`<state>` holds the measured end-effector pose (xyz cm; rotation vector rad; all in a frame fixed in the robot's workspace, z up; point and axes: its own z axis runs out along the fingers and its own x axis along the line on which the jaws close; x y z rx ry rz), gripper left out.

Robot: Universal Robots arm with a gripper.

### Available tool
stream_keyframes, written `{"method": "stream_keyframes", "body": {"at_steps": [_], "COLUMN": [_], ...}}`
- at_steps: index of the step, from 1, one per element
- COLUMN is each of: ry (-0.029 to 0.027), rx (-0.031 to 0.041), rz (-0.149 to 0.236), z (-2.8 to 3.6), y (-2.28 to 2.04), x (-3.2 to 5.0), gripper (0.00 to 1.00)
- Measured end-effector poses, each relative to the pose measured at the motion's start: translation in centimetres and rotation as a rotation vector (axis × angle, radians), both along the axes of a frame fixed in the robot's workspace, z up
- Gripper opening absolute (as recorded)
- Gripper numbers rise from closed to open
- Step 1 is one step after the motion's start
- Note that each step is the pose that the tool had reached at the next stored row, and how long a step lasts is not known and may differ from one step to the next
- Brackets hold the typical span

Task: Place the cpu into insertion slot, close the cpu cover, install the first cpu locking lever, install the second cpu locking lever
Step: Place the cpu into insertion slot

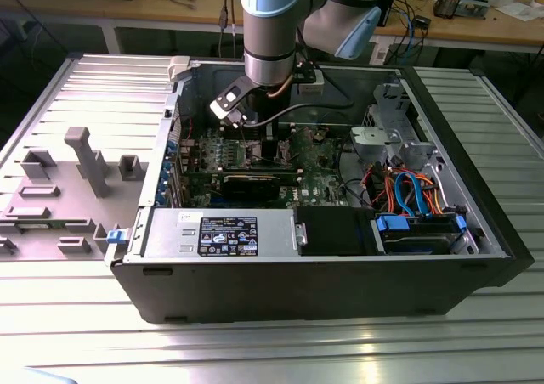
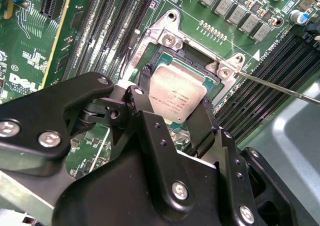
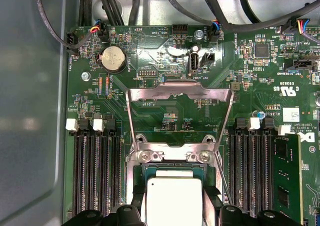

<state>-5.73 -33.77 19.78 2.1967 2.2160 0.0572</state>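
My gripper point(image 2: 175, 93) is shut on the cpu point(image 2: 176, 97), a flat silver-grey square; black fingers point(image 2: 145, 77) press its two opposite edges. I hold the chip low over the insertion slot point(image 2: 201, 62), whose dark centre and silvery rim show around it on the green board. In the first wrist view the cpu point(image 3: 172, 198) sits between the fingertips point(image 3: 137, 198), just inside the slot's rim point(image 3: 134, 167). The cpu cover point(image 3: 180, 92), a thin metal frame with a big window, stands swung open beyond the slot. A thin wire locking lever point(image 2: 280, 88) juts out beside the slot. The exterior view has the gripper point(image 1: 255, 125) reaching down into the computer case.
Long black memory slots point(image 3: 95, 171) flank the socket on both sides. A coin battery point(image 3: 112, 60) and black cables point(image 3: 115, 6) lie past the cover. In the case sit a power supply point(image 1: 229, 234) and a drive bay with blue and orange cables point(image 1: 416, 193). Grey fixtures point(image 1: 85, 159) stand on the exterior view's left.
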Motion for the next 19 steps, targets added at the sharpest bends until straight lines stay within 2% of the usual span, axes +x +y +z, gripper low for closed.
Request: {"method": "stream_keyframes", "body": {"at_steps": [3, 5, 8, 17, 18, 19], "ry": [-0.0009, -0.0001, 0.0, 0.0016, 0.0018, 0.002], "rx": [0.0013, 0.0002, 0.0, 0.0001, 0.0, 0.0001], "rz": [0.0, 0.0, 0.0, -0.001, -0.001, -0.001], "z": [-0.06, -0.02, 0.05, 1.71, 1.86, 1.99], "y": [0.03, 0.0, 0.0, 0.0, 0.0, 0.0], "x": [0.02, 0.0, 0.0, 0.09, 0.1, 0.11], "gripper": [0.55, 0.67, 0.67, 0.67, 0.66, 0.6]}}
